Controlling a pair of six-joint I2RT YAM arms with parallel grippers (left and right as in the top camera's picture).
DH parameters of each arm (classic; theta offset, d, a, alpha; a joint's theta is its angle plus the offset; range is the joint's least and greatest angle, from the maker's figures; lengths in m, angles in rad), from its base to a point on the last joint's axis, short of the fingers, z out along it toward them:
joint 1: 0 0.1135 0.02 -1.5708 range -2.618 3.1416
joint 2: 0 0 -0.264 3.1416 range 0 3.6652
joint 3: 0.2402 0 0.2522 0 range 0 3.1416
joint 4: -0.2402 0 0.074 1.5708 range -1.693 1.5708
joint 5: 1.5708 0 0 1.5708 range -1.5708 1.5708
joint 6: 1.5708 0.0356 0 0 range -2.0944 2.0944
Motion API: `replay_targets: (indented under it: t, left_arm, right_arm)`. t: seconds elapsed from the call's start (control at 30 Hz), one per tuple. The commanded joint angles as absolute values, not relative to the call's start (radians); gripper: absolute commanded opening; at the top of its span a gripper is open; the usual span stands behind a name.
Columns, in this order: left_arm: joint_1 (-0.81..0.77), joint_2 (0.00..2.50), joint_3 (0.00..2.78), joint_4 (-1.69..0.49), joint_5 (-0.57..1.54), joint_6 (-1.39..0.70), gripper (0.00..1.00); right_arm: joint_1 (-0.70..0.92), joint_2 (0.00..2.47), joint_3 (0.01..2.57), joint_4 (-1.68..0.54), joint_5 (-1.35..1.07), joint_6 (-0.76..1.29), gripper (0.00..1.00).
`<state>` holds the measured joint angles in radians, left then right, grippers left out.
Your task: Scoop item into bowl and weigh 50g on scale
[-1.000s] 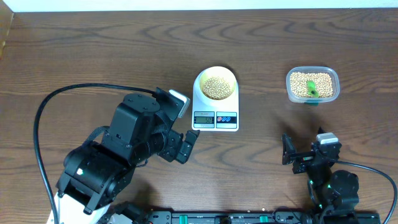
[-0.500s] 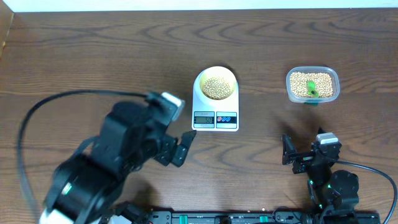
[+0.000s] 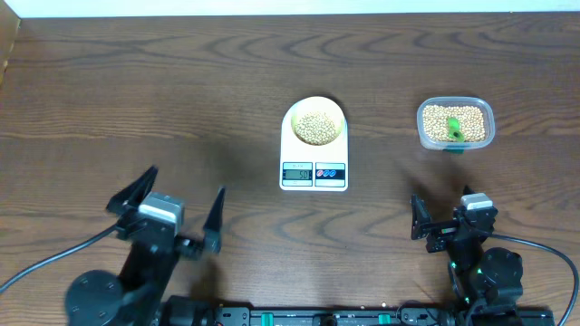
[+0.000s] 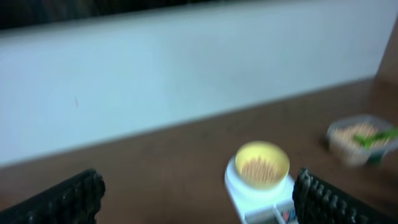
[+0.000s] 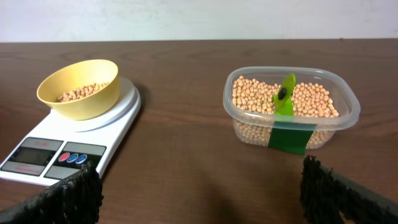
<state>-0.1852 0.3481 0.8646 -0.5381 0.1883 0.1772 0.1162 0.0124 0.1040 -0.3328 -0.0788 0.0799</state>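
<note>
Now: left gripper [image 3: 185, 183] high near front-left edge of table [image 3: 136, 91], jaws spread wide, empty. Likewise right gripper [image 3: 441, 206] at front right, jaws wide apart, holding nothing. Yellow bowl [image 3: 293, 118] sits on white scale [image 3: 337, 156] mid-table, soybeans [image 3: 314, 128] heaped inside. Clear container [image 3: 422, 124] right of scale, apart from it, more soybeans inside, green scoop [image 5: 285, 93] standing in them.

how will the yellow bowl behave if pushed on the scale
The bowl probably slides rather than tips: it is low, wide and part-filled with beans. It looks like light plastic, and the smooth scale likely offers little grip. A hard shove might scatter beans.
</note>
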Motion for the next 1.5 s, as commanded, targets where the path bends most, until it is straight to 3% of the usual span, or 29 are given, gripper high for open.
replay_targets:
  t: [0.0,0.13,0.27,0.53,0.8,1.03,1.23,1.47]
  left_arm:
    - [-0.132,0.266,0.593,-0.262,0.331,0.198,0.99]
    - [-0.125,0.196,0.379,-0.076,0.380,0.197,0.99]
    - [-0.125,0.112,0.245,-0.035,0.386,0.149,0.99]
    - [-0.122,0.007,0.138,-0.009,0.381,0.049,0.99]
    - [-0.119,0.001,0.007,0.187,0.382,0.031,0.99]
    - [-0.119,0.001,0.004,0.112,0.256,-0.102,0.99]
    - [-0.119,0.001,0.004,-0.043,0.208,-0.099,0.99]
    - [-0.119,0.001,0.004,-0.057,0.178,-0.038,0.99]
  right_arm:
    - [0.110,0.005,0.101,-0.334,-0.082,0.089,0.99]
    - [0.110,0.005,0.101,-0.334,-0.082,0.089,0.99]
    - [0.110,0.005,0.101,-0.334,-0.082,0.089,0.99]
    - [0.110,0.005,0.101,-0.334,-0.082,0.089,0.99]
    - [0.110,0.005,0.102,-0.334,-0.082,0.089,0.99]
    - [0.110,0.005,0.101,-0.334,-0.082,0.089,0.99]
    - [0.110,0.005,0.101,-0.334,-0.082,0.089,0.99]
    - [0.110,0.005,0.101,-0.334,-0.082,0.089,0.99]
